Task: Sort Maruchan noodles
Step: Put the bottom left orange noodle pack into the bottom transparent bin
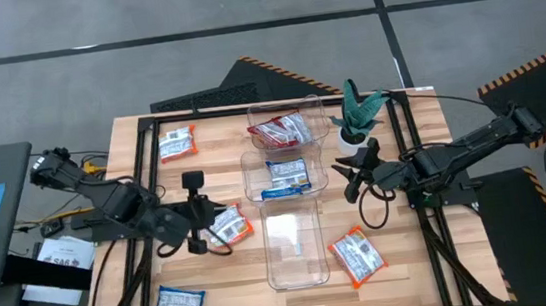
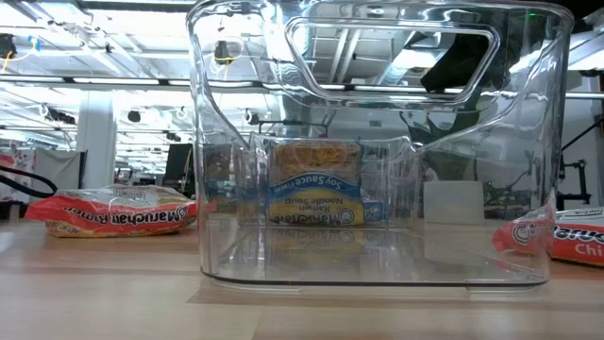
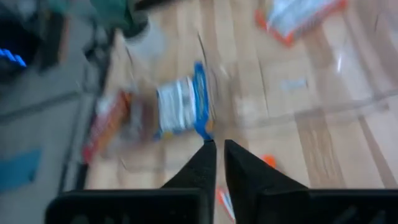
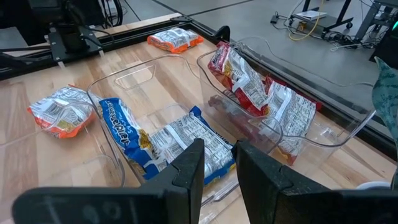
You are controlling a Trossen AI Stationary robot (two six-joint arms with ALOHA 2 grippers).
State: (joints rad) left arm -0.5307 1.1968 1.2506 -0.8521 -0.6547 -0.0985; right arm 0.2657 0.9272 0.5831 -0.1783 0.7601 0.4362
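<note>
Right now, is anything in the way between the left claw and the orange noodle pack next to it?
Nothing visible. The left gripper is well above and just beside the orange noodle pack on the bare table, fingers nearly shut, with no bin or packet between them.

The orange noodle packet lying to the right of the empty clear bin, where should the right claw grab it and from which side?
The orange noodle packet lies flat and alone on the table, beside the empty clear bin. Probably best to come straight down with the right claw and pinch across its narrower width near the middle, where the crinkly wrapper can bunch.
</note>
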